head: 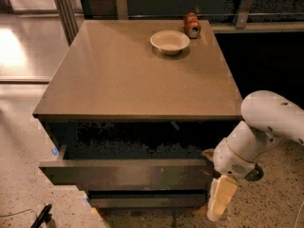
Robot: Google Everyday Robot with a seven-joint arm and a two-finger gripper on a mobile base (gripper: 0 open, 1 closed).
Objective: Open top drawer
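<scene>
The top drawer (128, 174) is the widest dark grey-brown front under the brown cabinet top (137, 75). It stands pulled out toward me, with its dark shallow tray (142, 144) exposed behind the front. My gripper (219, 198), with pale yellowish fingers (221, 196) pointing down, sits at the drawer front's right end, on the white arm (266, 127). The narrower lower drawer front (147, 201) shows just below.
A cream bowl (170, 41) and a red can (192, 24) lying on its side sit at the back of the cabinet top. Speckled floor (19, 184) lies left and right. A black object (42, 216) lies on the floor at bottom left.
</scene>
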